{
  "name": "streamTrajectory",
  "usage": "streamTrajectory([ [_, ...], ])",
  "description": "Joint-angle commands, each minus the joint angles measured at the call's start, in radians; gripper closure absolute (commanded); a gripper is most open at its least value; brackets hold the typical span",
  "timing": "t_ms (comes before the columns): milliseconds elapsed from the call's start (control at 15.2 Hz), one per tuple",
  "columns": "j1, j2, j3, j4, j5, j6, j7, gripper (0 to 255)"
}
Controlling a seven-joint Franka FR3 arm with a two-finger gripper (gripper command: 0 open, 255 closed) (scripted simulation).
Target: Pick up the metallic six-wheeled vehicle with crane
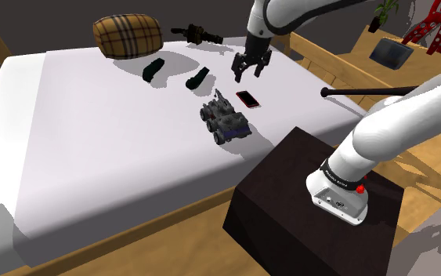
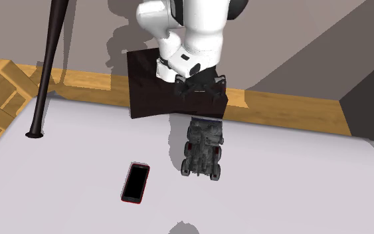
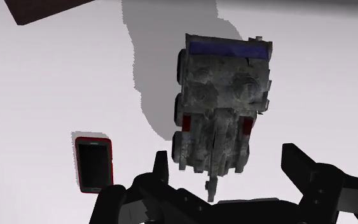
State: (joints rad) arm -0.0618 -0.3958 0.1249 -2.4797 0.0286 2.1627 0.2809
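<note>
Shoulder view: my gripper (image 1: 251, 67) hangs spread and empty above the white bed (image 1: 93, 157). The grey crane vehicle (image 1: 226, 120) sits near the bed's stand-side edge. Second exterior view: bare bed surrounds it, red phone (image 2: 136, 183) nearby. Wrist view: fingers (image 3: 298, 168) clear of it.

Bed (image 1: 93, 157): white top spread out before me, wooden frame (image 1: 171, 213) round it.
Floor (image 1: 187, 257): wooden planks.
Wall (image 1: 38, 16): dark grey.

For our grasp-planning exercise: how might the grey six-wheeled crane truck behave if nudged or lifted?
The crane truck probably rolls if pushed, standing on its wheels. Its blocky body looks rigid. The thin crane boom may snag the open gripper.
</note>
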Motion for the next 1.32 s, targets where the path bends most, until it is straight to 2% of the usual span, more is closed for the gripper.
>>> streamTrajectory([
  [0, -0.004, 0.082, 0.012, 0.01, 0.003, 0.063, 0.034, 0],
  [462, -0.014, 0.338, 0.03, 0.062, -0.002, 0.232, 0.131, 0],
  [1056, -0.014, 0.417, 0.03, 0.033, -0.019, 0.34, 0.143, 0],
  [1122, -0.014, 0.417, 0.031, 0.033, -0.019, 0.339, 0.144, 255],
  [1254, -0.014, 0.416, 0.031, 0.033, -0.019, 0.34, 0.144, 255],
])
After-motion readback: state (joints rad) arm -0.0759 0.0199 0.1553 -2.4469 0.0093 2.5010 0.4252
